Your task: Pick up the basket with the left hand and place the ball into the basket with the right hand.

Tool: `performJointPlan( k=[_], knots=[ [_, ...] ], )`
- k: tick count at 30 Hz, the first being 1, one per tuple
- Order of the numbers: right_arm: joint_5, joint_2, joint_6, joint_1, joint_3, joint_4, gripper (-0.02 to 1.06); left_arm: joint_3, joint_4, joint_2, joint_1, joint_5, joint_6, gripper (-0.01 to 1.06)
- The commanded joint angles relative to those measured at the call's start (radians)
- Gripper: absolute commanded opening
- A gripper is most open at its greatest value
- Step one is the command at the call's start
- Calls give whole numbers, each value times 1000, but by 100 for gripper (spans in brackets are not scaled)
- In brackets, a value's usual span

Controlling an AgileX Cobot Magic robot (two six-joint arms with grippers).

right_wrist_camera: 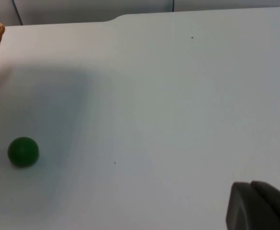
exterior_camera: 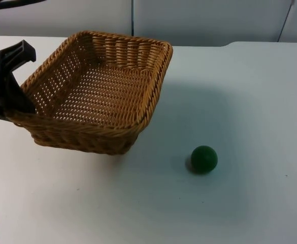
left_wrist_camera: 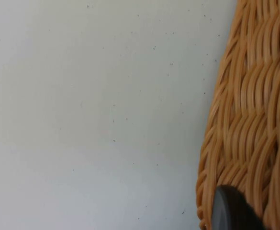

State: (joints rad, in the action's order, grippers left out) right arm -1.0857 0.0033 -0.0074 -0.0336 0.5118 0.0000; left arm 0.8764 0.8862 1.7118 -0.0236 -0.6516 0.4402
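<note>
wicker basket (exterior_camera: pixel 100 91) sits tilted in the upper left of the top view, its left rim clenched by the left gripper (exterior_camera: pixel 17 104) at the left edge of the frame. green ball (exterior_camera: pixel 204 159) lies on the white table (exterior_camera: pixel 250 101) lower right of centre, well apart from the basket. right gripper (right_wrist_camera: pixel 259 206) waits over bare table; i cannot tell its state.
</note>
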Motion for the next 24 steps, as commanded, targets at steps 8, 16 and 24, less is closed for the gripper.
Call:
performJointPlan(
  k=[8,16,24],
  knots=[
    [153,262,-12,-5,36,12,0,6,27,-16,3,-6,5,0],
    [418,593,-18,-5,41,0,0,6,27,-16,3,-6,5,0],
    [528,929,-18,37,41,-5,26,6,27,-16,3,-6,5,0]
  ],
)
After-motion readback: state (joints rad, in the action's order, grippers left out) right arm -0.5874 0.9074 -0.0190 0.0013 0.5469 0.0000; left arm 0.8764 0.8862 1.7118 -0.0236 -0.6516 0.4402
